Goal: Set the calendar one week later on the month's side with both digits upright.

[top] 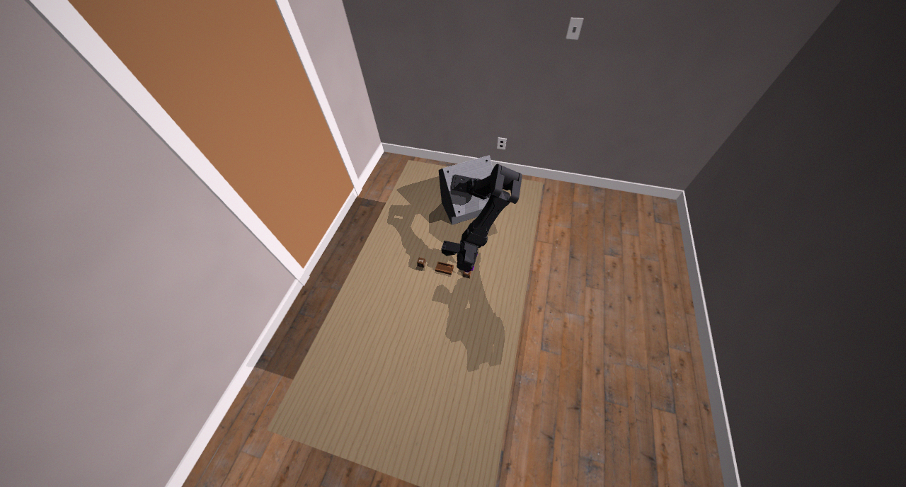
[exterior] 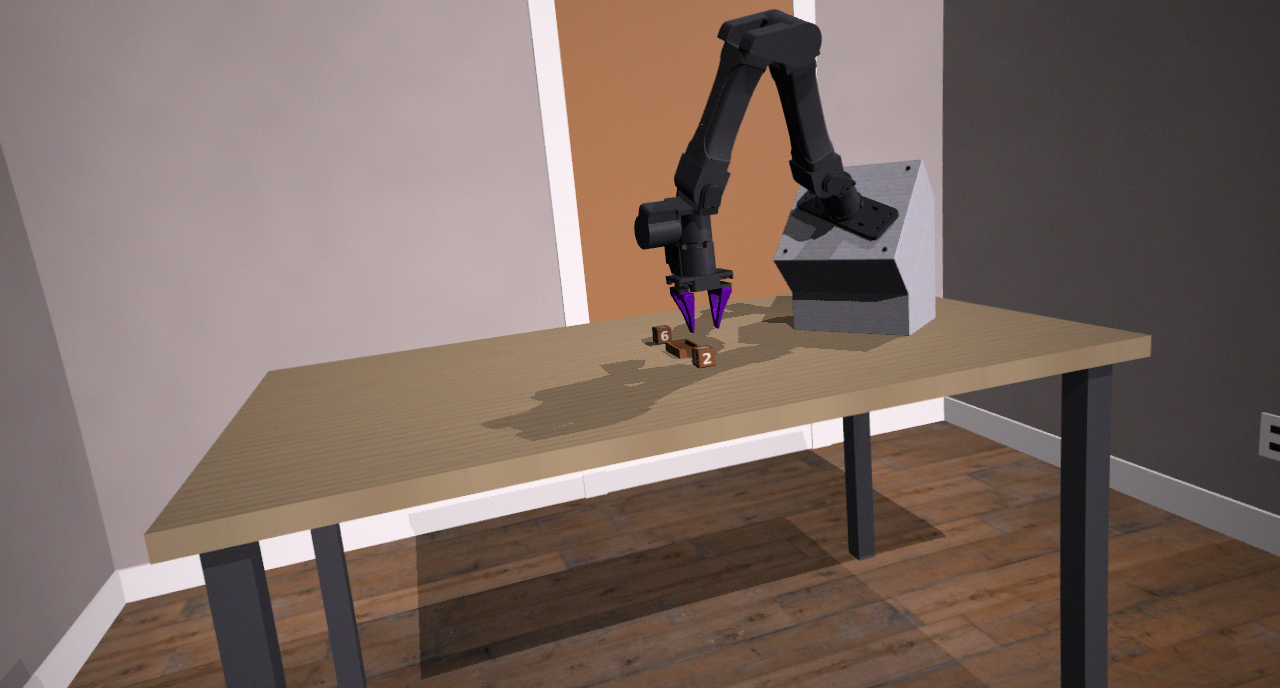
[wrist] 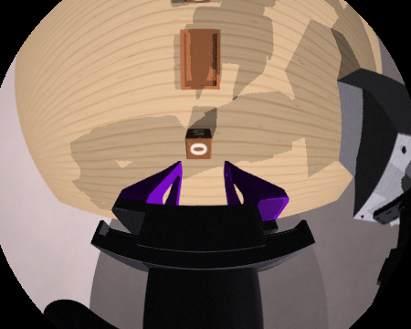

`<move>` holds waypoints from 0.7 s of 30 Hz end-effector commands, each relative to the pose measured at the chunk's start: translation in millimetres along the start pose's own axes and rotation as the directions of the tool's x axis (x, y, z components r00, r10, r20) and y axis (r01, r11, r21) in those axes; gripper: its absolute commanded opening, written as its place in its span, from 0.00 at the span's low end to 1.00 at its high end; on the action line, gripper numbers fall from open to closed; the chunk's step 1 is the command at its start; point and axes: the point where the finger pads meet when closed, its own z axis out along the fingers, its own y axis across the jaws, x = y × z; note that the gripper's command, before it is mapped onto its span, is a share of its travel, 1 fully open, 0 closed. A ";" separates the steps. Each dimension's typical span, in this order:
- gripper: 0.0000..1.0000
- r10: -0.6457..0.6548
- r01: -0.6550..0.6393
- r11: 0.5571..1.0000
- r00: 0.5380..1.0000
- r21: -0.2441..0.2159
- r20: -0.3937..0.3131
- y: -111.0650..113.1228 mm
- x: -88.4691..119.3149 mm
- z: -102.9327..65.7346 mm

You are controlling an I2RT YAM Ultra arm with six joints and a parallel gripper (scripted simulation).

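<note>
A brown tray (top: pixel 443 271) (exterior: pixel 682 353) (wrist: pixel 183 59) lies flat and empty on the table between two cubes. One brown cube (top: pixel 466 274) (exterior: pixel 703 358) (wrist: pixel 198 143) shows a white 2 in the exterior view; the wrist view shows a 0 on top and a dark face with what looks like a 5 towards the tray. The other brown cube (top: pixel 421 262) (exterior: pixel 661 335) shows a 6 in the exterior view; the wrist view cuts it off at the top edge. My gripper (exterior: pixel 704 328) (wrist: pixel 203 165) is partly open and empty, pointing down above the cube with the 2.
The wooden table top (top: pixel 392 357) (exterior: pixel 375 415) carries the grey angled base block (top: pixel 448 199) (exterior: pixel 850 317) on which the arm is mounted. The arm's shadow falls across the cubes' area.
</note>
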 end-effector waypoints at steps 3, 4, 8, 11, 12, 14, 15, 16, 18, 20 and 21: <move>0.47 0.002 -0.002 1.000 1.000 -0.026 0.014 6.8 -2.4 1.2; 0.47 0.002 -0.002 1.000 1.000 -0.026 0.014 6.8 -2.4 2.8; 0.47 0.002 -0.002 1.000 1.000 -0.026 0.014 6.9 -2.4 8.6; 0.47 0.002 -0.002 1.000 1.000 -0.026 0.014 7.0 -2.4 12.4; 0.47 0.002 -0.002 1.000 1.000 -0.026 0.014 7.0 -2.4 13.5; 0.47 0.002 -0.002 1.000 1.000 -0.026 0.014 7.1 -2.4 15.6; 0.47 0.002 -0.002 1.000 1.000 -0.026 0.014 7.1 -2.4 16.5; 0.47 0.002 -0.002 1.000 1.000 -0.026 0.014 7.1 -2.4 17.3; 0.47 0.002 -0.002 1.000 1.000 -0.026 0.014 7.1 -2.4 18.1; 0.47 0.002 -0.002 1.000 1.000 -0.026 0.014 7.1 -2.4 18.7; 0.47 0.002 -0.002 1.000 1.000 -0.026 0.014 7.1 -2.3 19.3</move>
